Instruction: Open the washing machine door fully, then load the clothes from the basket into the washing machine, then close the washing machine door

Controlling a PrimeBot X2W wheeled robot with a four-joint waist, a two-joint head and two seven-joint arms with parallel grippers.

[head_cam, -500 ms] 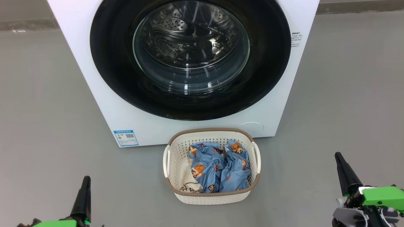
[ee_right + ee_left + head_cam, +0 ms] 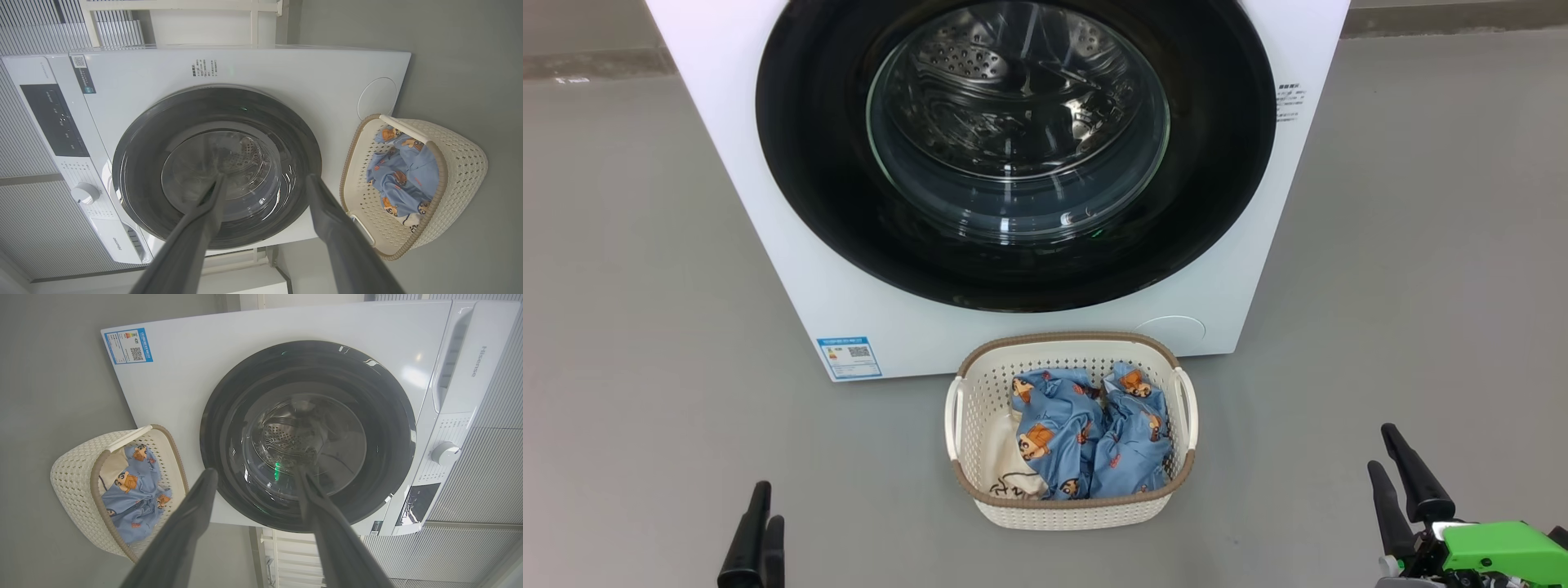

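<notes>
Low down, the left gripper (image 2: 766,510) and right gripper (image 2: 1380,447) have fingers spread wide, holding nothing. Between them the perforated cream basket (image 2: 964,425), brown woven rim, holds crumpled blue bear-print clothes (image 2: 1086,441). Just behind, the glossy round black door (image 2: 809,163) is shut on the white washer (image 2: 735,204)

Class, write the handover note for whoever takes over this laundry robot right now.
Grippers: left gripper open and empty, low on the left; right gripper open and empty, low on the right.
Things: washing machine door shut. The basket stands on the floor in front of the washing machine, with the clothes inside it.
Done: nothing.
Left: open the door fully, load the clothes, close the door.
</notes>
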